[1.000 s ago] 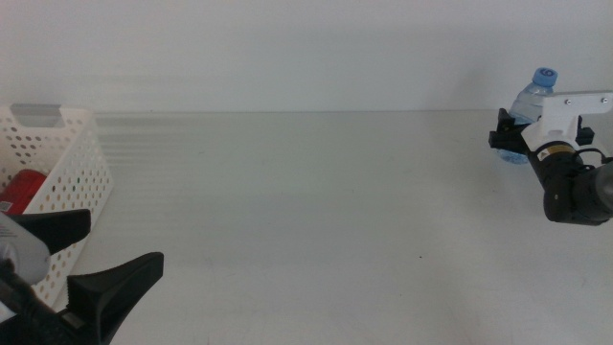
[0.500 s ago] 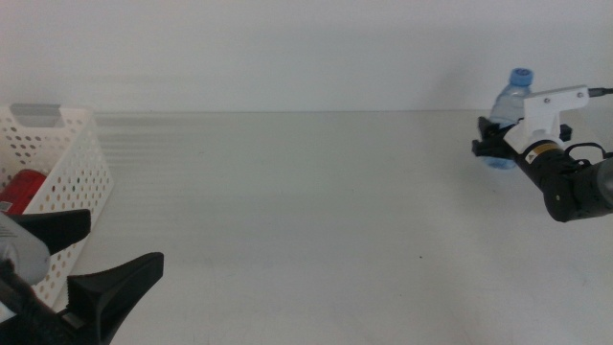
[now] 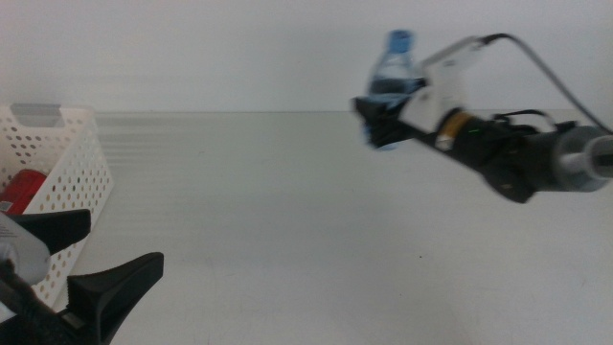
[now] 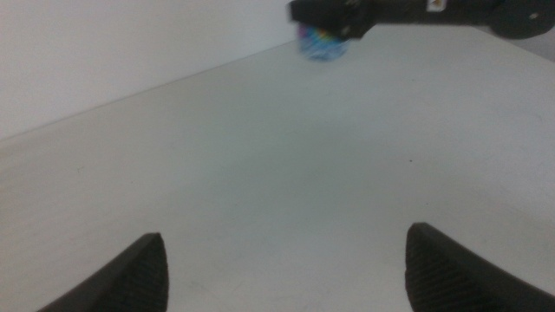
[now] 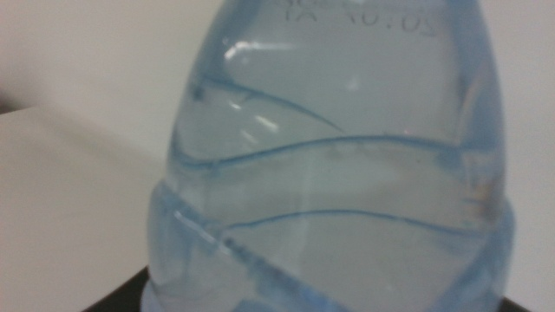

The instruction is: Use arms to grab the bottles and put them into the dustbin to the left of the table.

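- The right end effector [image 3: 381,120] is clamped around the lower body of the water bottle [image 3: 391,88], holding it upright and lifted clear of the counter [image 3: 287,211]; the blue cap sits at the top.
- In the right wrist view the water bottle [image 5: 329,165] fills almost the whole picture, with clear ribbed plastic close against the camera and the dark jaws only just visible at its base.
- The right arm [image 3: 508,158] reaches in from the right side, stretched low and nearly level, with the wrist angled up slightly toward the bottle.
- The dustbin [image 3: 72,163], a white perforated basket, stands at the far left of the counter, well apart from the bottle. A red can [image 3: 21,192] already lies inside it.
- Judgement: the step in hand is carrying the bottle across to the dustbin. To do it well, keep the grip firm on the smooth plastic, keep the bottle high enough to pass over the dustbin's rim, and let go only once it is squarely above the opening.
- The left end effector [image 3: 81,268] waits just beside the dustbin, on its near side, jaws spread wide and empty; the carry must steer clear of it.
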### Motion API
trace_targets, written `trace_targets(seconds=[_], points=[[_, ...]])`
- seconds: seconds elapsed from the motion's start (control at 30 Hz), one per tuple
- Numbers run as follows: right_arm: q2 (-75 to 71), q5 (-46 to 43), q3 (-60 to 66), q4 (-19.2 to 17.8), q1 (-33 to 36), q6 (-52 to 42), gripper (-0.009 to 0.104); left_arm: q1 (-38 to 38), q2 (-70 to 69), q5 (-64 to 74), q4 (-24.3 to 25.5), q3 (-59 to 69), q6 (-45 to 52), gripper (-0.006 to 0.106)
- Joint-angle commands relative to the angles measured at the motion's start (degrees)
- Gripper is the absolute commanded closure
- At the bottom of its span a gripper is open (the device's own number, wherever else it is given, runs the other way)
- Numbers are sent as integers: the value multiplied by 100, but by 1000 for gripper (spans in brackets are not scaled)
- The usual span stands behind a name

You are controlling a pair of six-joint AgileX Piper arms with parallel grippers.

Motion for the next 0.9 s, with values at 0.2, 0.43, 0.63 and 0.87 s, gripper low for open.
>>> trace_targets(seconds=[0.2,0.43,0.63,0.87], points=[[-50,218,-1188,73,1565,-197,95,-42,24,-399,-71,-162,-75,10],[730,461,-2221,73,2319,110,95,-42,24,-398,-71,-162,-75,10],[1364,454,-2831,77,2683,239,95,-42,24,-398,-71,-162,-75,10],[1838,305,-2990,77,2778,288,95,-42,24,-398,-71,-162,-75,10]])
